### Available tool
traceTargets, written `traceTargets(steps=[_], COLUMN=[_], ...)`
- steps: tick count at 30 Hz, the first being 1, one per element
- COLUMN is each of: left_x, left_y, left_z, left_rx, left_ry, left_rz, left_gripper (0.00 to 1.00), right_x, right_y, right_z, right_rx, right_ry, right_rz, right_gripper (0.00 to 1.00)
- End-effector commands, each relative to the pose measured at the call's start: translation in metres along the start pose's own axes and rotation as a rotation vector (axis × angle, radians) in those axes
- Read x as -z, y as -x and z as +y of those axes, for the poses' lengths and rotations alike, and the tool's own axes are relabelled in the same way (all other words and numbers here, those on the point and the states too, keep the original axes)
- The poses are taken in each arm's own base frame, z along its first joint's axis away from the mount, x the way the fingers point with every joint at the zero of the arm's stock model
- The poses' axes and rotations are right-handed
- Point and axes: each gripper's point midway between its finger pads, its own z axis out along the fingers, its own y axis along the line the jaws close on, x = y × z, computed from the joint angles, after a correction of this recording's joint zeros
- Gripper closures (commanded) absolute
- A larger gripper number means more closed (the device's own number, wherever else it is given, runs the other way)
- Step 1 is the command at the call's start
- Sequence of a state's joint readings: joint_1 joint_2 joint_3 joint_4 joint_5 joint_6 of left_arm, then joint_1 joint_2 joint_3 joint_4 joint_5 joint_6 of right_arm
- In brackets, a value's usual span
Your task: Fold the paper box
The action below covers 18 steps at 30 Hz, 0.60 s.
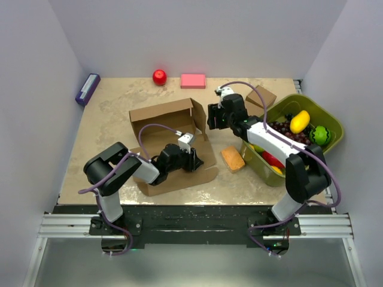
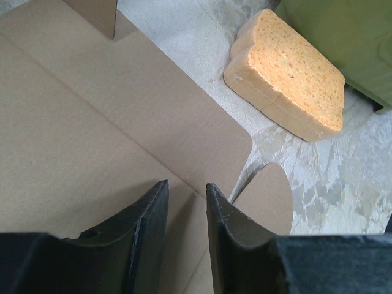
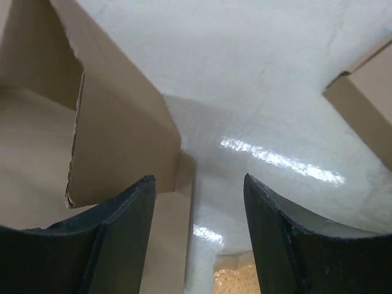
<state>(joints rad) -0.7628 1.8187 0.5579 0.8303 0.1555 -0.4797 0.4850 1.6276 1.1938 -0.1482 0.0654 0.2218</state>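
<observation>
- Top external view: a large brown die-cut cardboard sheet, the paper box (image 1: 170,143), lies left of centre on a beige marbled table (image 1: 114,101). Its far panel and one right-hand flap stand upright, and the near panels lie flat.
- The left gripper (image 1: 194,158) hangs low over the near-right part of the sheet. In the left wrist view its black fingers (image 2: 147,226) are parted by only a narrow gap, with nothing between them.
- The right gripper (image 1: 212,116) sits just beside the raised right flap. Its fingers (image 3: 122,233) are spread wide and hold nothing.
- Handling, as a judgement: the card looks light, thin and stiff, bending readily only along its creases. It would likely slide on the smooth table unless pinned, and a free flap edge is the best place to grip.
- An olive-green plastic bin (image 1: 332,122) stands at the right. It holds a yellow fruit (image 1: 299,121), a round green fruit (image 1: 320,134), dark grapes (image 1: 287,133) and something red (image 1: 272,160).
- An orange-tan sponge block (image 1: 233,158) lies between the sheet and the bin.
</observation>
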Motion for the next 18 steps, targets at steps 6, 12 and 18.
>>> traceTargets(steps=[6, 12, 18], left_x=[0.024, 0.025, 0.025], left_y=[-0.075, -0.077, -0.079], left_z=[0.032, 0.034, 0.037], left_rx=[0.041, 0.045, 0.058], left_ry=[0.102, 0.096, 0.09], left_rz=[0.257, 0.268, 0.271], left_gripper=[0.64, 0.65, 0.66], right_x=[-0.011, -0.024, -0.029], right_y=[0.014, 0.012, 0.009], right_z=[0.054, 0.063, 0.079], right_rx=[0.112, 0.121, 0.156], right_ry=[0.317, 0.365, 0.402], right_rz=[-0.098, -0.102, -0.12], right_gripper=[0.37, 0.37, 0.35])
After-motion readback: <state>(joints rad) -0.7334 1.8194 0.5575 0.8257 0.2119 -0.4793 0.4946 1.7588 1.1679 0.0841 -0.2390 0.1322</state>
